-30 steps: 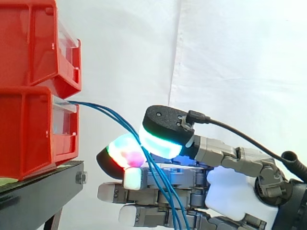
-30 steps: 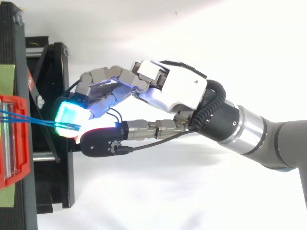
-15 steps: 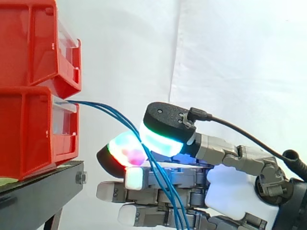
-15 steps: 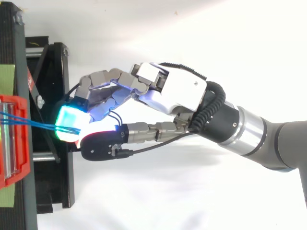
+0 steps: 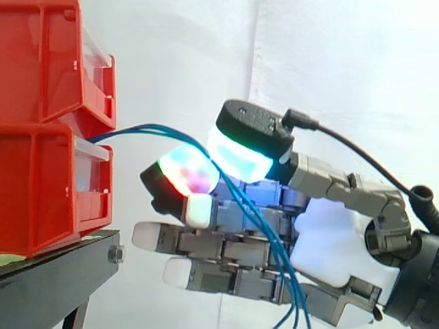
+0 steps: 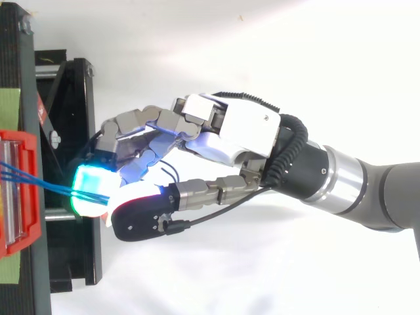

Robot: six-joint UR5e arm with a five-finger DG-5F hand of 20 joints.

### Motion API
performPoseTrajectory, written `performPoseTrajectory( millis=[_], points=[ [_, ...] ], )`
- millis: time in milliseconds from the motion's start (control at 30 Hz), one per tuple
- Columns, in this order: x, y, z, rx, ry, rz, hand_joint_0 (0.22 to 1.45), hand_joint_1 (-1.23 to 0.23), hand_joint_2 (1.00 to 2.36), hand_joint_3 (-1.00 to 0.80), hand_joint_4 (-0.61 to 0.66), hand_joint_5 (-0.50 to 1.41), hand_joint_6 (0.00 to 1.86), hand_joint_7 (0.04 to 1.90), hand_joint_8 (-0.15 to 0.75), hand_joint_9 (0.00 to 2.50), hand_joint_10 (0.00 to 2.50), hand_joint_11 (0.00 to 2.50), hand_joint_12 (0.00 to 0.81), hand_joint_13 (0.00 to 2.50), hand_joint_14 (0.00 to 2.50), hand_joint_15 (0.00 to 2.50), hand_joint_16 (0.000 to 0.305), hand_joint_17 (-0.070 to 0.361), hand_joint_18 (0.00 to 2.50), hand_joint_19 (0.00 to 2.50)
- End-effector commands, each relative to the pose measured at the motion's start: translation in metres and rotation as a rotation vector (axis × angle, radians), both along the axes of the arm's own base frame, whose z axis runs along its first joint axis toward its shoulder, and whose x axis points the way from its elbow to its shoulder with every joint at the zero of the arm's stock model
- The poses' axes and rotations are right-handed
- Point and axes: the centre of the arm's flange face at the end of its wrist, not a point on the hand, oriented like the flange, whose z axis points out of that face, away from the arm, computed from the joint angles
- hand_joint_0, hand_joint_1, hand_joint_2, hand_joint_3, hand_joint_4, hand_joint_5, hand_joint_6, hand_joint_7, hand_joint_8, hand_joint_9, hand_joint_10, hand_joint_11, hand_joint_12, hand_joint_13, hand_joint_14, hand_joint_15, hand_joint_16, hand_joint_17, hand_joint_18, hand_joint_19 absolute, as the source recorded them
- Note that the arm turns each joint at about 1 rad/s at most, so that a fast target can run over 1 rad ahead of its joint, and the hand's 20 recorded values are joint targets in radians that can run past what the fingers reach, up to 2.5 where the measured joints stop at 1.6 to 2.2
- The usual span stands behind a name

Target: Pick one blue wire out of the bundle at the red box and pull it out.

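Grip: hand (image 6: 243,128) pinches blue wires (image 5: 140,127) between thumb and fingertip pads (image 5: 188,171); wires arc from lower red bin (image 5: 41,185) into the pinch, then hang below it; more than one strand appears caught; isolate a single strand, then draw level, straight away from the bin.

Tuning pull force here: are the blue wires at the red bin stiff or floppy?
Probably floppy: the blue wires arch out of the red bin and hang slack past the hand. Likely light, being thin. They might slip between the pinching pads.
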Motion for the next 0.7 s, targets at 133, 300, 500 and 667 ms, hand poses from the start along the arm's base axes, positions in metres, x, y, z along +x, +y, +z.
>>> performPoseTrajectory(
  millis=[133, 300, 500, 667],
  points=[
    [-0.001, -0.003, 0.009, 0.012, -0.003, 0.004, 0.55, -0.76, 1.21, 0.00, 0.10, -0.11, 0.88, 1.11, 0.348, 1.07, 0.02, 0.59, 0.443, 0.64, 0.01, 0.30, 0.065, 0.147, 0.63, 0.40],
    [-0.001, -0.007, 0.012, 0.029, -0.014, 0.007, 0.55, -0.76, 1.21, 0.00, 0.09, -0.11, 0.88, 1.11, 0.348, 1.06, 0.02, 0.59, 0.443, 0.63, 0.01, 0.30, 0.065, 0.147, 0.63, 0.41],
    [-0.005, -0.011, 0.025, 0.019, 0.031, 0.003, 0.55, -0.76, 1.21, 0.00, 0.09, -0.11, 0.89, 1.11, 0.349, 1.06, 0.02, 0.60, 0.445, 0.63, 0.01, 0.30, 0.065, 0.147, 0.63, 0.40],
    [-0.009, -0.011, 0.024, 0.013, 0.078, 0.014, 0.55, -0.76, 1.21, 0.00, 0.09, -0.11, 0.89, 1.11, 0.346, 1.06, 0.02, 0.58, 0.444, 0.63, 0.01, 0.30, 0.065, 0.147, 0.62, 0.41]
  ],
)
